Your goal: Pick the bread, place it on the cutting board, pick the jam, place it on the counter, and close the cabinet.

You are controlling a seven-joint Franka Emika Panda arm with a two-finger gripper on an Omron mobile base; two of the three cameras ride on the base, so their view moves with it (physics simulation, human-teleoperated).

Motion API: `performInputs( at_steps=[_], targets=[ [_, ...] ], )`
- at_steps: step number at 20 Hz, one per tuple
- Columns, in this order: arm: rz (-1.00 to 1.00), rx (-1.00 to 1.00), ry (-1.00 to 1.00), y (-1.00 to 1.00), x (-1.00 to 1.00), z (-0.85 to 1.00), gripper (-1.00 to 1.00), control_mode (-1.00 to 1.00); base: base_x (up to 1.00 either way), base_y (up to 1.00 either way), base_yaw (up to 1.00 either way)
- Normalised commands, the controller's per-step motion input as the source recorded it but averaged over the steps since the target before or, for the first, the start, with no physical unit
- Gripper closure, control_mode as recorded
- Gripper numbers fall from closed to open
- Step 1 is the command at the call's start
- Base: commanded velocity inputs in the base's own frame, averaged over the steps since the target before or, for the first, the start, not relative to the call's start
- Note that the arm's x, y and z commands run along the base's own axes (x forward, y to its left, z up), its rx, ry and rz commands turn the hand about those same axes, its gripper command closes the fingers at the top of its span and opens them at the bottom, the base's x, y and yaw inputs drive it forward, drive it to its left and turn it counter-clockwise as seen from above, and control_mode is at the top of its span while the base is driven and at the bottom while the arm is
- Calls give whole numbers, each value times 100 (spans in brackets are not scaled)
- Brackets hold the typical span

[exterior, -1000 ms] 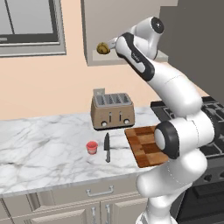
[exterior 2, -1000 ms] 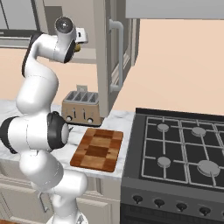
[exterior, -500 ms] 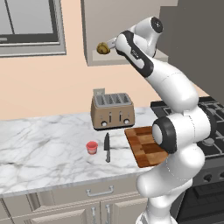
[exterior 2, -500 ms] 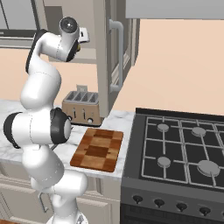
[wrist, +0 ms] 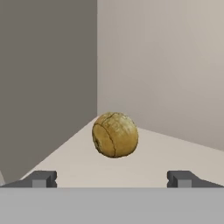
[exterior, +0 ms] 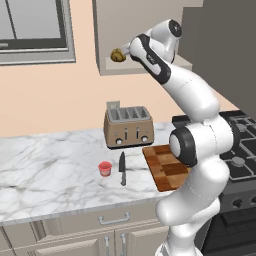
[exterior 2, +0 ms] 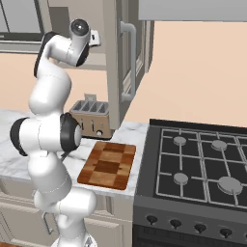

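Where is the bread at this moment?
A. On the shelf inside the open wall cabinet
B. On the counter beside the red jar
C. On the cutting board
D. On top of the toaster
A. The bread rests on the cabinet shelf, ahead of the open gripper and apart from its fingertips; the cutting board below lies bare.

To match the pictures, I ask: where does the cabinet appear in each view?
Left base view: cabinet top centre, above the toaster.
Right base view: its open door top centre, right of the toaster.
Hand view: its shelf and walls around the bread.
Shared: toaster, both base views.
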Motion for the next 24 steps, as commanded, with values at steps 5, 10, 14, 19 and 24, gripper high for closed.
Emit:
performInputs(
  at_steps=[5, 10, 14, 19, 24],
  targets=[
    [0, 0, 5, 8, 24, 0, -100, -100, 0, 0, 0],
    [0, -1, 5, 13, 27, 0, -100, -100, 0, 0, 0],
    [0, -1, 5, 12, 21, -1, -100, -100, 0, 0, 0],
    [0, 0, 5, 0, 22, 0, -100, -100, 0, 0, 0],
    [1, 0, 6, 0, 18, -6, -100, -100, 0, 0, 0]
  ],
)
